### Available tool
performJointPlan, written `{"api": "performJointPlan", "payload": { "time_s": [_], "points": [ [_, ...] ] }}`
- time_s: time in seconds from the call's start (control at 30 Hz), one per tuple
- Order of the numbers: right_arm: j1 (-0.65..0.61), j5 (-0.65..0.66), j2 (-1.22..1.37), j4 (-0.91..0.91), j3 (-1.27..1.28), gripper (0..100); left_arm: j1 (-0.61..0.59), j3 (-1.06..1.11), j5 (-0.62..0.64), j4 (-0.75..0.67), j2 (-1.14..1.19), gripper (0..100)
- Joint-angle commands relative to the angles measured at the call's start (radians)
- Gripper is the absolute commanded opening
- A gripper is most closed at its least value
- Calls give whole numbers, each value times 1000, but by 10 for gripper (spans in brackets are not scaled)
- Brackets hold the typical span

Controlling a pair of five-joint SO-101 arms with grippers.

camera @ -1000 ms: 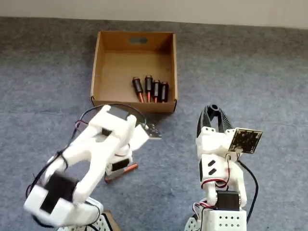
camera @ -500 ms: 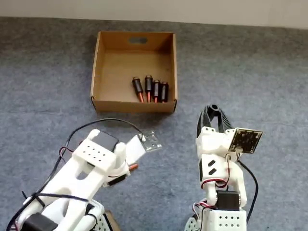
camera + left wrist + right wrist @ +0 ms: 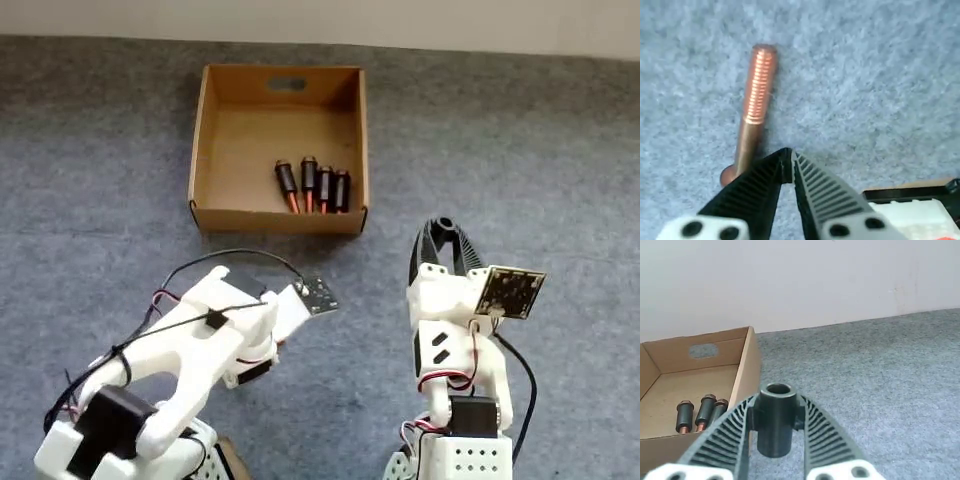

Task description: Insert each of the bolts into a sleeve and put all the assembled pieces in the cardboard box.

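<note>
Bolt first: it lies flat on the grey carpet right under my left gripper. The jaws are pressed together at the tips with nothing between them. The threaded copper end runs out ahead of the tips, and the head end is tucked beneath one finger. So the claw sits over and beside the bolt, not around it. I cannot tell whether that finger touches it. As I read it, this is the pick-up step, and I would have to spread the jaws before they could straddle the shank.

My right gripper pinches the black sleeve by its sides, upright, with the bore facing up and unobstructed. I take that as a deliberate presentation, so that the bolt can be fed into the open end. In the high view this gripper hangs just off the near right corner of the cardboard box.

Farther out, four assembled pieces lie side by side against the box's near wall towards its right side. Most of the box floor is bare for more. The carpet between the two arms looks open enough for a hand-off. The box's near wall stands close ahead of the left arm, so any lift towards the box has to clear that edge.
</note>
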Motion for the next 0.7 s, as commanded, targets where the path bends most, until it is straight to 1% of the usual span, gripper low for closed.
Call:
{"api": "performJointPlan", "payload": {
  "time_s": [0.0, 0.1, 0.23, 0.43, 0.57, 0.67],
  "points": [
    [5, -5, -13, 7, 110, 6, -54, -82, 5, 6, 4, 21],
    [5, -5, -13, 7, 110, 6, -87, -142, 5, 37, -24, 21],
    [5, -5, -13, 7, 110, 6, -134, -179, 5, 34, -45, 21],
    [5, -5, -13, 7, 110, 6, -145, -179, 6, -29, 8, 21],
    [5, -5, -13, 7, 110, 6, -148, -180, 9, -118, 73, 21],
    [5, -5, -13, 7, 110, 6, -148, -186, 23, -160, 93, 21]
  ]
}}
